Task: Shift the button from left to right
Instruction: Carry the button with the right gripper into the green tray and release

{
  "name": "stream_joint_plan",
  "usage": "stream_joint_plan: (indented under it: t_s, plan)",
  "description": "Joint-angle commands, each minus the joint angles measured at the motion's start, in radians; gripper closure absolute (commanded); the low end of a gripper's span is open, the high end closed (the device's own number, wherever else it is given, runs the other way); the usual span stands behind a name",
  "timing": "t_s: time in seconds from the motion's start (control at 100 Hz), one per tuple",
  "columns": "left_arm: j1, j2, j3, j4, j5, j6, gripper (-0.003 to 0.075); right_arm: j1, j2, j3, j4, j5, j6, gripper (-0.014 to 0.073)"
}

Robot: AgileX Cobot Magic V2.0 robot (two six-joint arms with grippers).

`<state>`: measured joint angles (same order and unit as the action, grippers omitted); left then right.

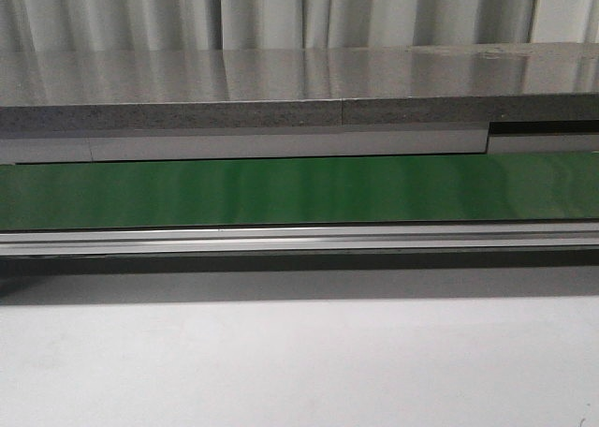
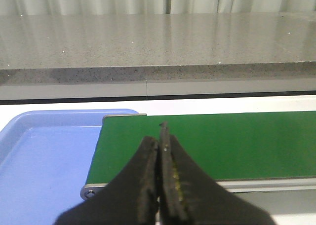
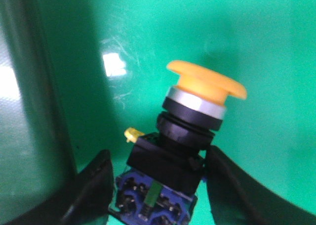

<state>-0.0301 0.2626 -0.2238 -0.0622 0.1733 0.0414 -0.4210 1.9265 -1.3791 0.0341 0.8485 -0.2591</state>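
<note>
Right now the green belt [image 3: 237, 32] fills the right wrist view as backdrop, with a dark-edged wall [image 3: 24, 101] off to one side of the right gripper [image 3: 158, 185]. Between its fingers sits the button [image 3: 190, 131], orange cap tilted away; whether the pads truly clamp the black body is hard to tell, though it looks held. By my judgement this is the carry or set-down step; next comes a gentle lowering and release. The left gripper [image 2: 160, 151] hangs pressed closed over the belt's end, a blue tray [image 2: 44, 156] beside it.
</note>
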Motion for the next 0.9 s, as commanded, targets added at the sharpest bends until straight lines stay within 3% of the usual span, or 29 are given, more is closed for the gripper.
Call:
stream_joint_plan:
  t_s: [0.0, 0.21, 0.66, 0.89]
  plan:
    - [-0.009, 0.009, -0.028, -0.009, -0.084, 0.004, 0.0741, -0.009, -0.038, -0.033, 0.012, -0.004, -0.010, 0.0290]
    - [-0.009, 0.009, -0.028, -0.009, -0.084, 0.004, 0.0741, -0.009, -0.032, -0.036, 0.011, -0.004, 0.008, 0.0132]
    - [-0.009, 0.009, -0.028, -0.009, -0.084, 0.004, 0.0741, -0.009, -0.106, -0.036, 0.008, -0.055, 0.049, 0.0134]
    - [-0.009, 0.009, -0.028, -0.009, -0.084, 0.004, 0.0741, 0.037, -0.227, -0.035, 0.089, -0.138, 0.053, 0.0134]
